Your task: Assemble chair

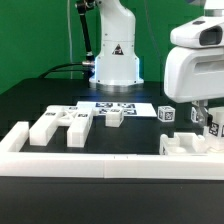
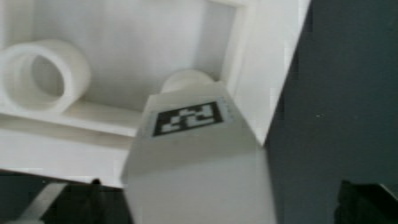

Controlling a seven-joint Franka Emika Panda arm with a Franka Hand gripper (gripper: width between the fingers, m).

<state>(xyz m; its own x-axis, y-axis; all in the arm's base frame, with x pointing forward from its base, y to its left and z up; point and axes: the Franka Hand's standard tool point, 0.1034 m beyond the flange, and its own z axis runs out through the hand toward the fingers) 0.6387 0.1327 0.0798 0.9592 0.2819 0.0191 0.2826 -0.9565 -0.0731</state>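
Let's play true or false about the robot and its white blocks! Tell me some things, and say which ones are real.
1. The table is black. True.
2. The end effector hangs at the exterior view's left. False: it hangs at the right, over a white chair piece.
3. The marker board lies on the table near the robot base. True.
4. The backdrop is red. False: it is green.
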